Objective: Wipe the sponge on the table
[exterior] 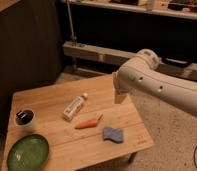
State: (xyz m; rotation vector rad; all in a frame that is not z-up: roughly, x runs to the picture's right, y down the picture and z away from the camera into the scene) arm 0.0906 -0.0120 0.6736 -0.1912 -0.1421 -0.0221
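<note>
Table (47,97): low, light wood. Sponge (113,134) lies flat near the front right corner, nothing touching it. Carrot (88,123) is just left of it, mid-table. White tube (74,106) lies beyond the carrot. Cup (25,118) by the left edge; green plate (28,152) at the front left corner. Gripper (119,96) hangs over the right edge toward the back corner, apart from the sponge. Open or closed: can't tell.
</note>
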